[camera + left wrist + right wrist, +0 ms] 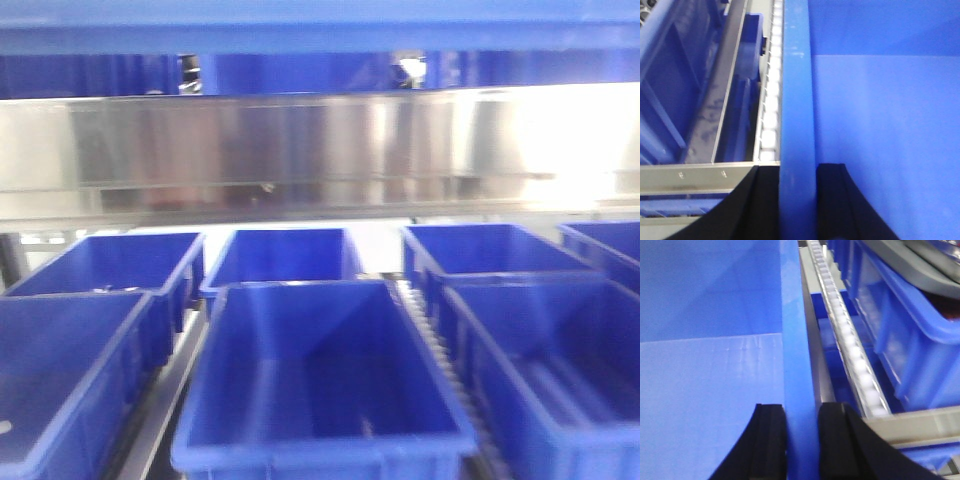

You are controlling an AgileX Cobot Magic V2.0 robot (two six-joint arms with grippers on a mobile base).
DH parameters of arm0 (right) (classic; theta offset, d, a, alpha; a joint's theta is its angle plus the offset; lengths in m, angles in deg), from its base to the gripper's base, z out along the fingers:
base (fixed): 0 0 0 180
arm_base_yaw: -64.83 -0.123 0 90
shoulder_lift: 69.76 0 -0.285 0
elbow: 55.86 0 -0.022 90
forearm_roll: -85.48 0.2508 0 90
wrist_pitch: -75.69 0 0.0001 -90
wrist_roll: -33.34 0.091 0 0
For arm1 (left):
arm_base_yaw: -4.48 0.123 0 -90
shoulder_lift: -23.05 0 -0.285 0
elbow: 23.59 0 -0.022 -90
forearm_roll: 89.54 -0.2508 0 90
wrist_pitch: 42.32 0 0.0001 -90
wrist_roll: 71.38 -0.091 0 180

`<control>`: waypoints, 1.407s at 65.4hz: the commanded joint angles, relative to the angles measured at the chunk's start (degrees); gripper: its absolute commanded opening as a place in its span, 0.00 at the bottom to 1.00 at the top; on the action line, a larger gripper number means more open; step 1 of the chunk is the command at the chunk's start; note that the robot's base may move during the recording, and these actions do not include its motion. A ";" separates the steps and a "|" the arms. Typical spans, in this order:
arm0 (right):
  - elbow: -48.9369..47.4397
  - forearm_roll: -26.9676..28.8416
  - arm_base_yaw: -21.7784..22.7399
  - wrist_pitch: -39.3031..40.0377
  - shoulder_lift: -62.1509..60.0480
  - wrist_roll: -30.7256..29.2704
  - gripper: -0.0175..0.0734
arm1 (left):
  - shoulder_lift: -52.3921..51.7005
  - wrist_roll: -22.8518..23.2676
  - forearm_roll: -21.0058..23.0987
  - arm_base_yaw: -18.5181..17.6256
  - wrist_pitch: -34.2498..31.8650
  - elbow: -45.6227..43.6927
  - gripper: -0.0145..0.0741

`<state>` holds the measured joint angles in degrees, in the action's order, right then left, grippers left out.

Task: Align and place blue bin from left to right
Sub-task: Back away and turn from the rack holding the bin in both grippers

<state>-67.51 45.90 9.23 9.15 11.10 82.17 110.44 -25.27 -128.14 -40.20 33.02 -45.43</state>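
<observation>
Left gripper point(797, 207): my two black fingers point(840, 200) straddle the left side wall of the blue bin point(880, 125), one inside and one outside. They are closed against the rim, and no gap shows. Right gripper point(801, 442): the same arrangement on the bin's right side wall, with both fingers pressed to its faces. Gripping opposite walls gives a balanced two-point hold, which I judge will let the bin slide or lift without twisting.

Location: judging from the front view, the bin is the one whose blue edge spans the top of the picture. A roller track point(771, 100) runs just outside the bin's left wall. A second track runs just outside its right wall, and beyond that track stands a neighbouring bin point(900, 325). The bin's walls lie parallel to both tracks. I judge that this alignment must be kept while the bin is shifted sideways.
</observation>
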 commanded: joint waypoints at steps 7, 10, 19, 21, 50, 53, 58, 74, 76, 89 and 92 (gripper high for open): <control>-0.62 -0.19 -1.02 17.74 -0.44 0.35 0.01 | -0.41 -0.09 0.80 -1.20 -5.38 -0.60 0.04; -0.62 -0.19 -1.02 17.74 -0.44 0.35 0.01 | -0.41 -0.09 0.80 -1.20 -5.38 -0.60 0.04; -0.62 -0.19 -1.02 17.74 -0.44 0.35 0.01 | -0.41 -0.09 0.69 -1.20 -5.38 -0.60 0.04; -0.62 -0.19 -1.02 17.74 -0.44 0.35 0.01 | -0.41 -0.09 0.69 -1.20 -5.38 -0.60 0.04; -0.62 -0.19 -1.02 17.74 -0.44 0.35 0.01 | -0.41 -0.09 0.69 -1.20 -5.38 -0.60 0.04; -0.62 -0.19 -1.02 17.74 -0.44 0.35 0.01 | -0.41 -0.09 0.69 -1.20 -5.38 -0.60 0.04; -0.62 -0.19 -1.02 17.74 -0.44 0.35 0.01 | -0.41 -0.09 0.69 -1.20 -5.38 -0.60 0.04; -0.62 -0.19 -1.02 17.74 -0.44 0.35 0.01 | -0.41 -0.09 0.69 -1.20 -5.38 -0.60 0.04; -0.62 -0.19 -1.02 17.74 -0.44 0.35 0.01 | -0.41 -0.09 0.69 -1.20 -5.38 -0.60 0.04; -0.62 -0.19 -1.02 17.74 -0.44 0.35 0.01 | -0.41 -0.09 0.69 -1.20 -5.38 -0.60 0.04; -0.62 -0.19 -1.02 17.74 -0.44 0.35 0.01 | -0.41 -0.09 0.69 -1.20 -5.38 -0.60 0.04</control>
<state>-67.51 46.23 9.23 8.97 11.00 82.17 110.44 -25.27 -127.97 -40.20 33.02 -45.43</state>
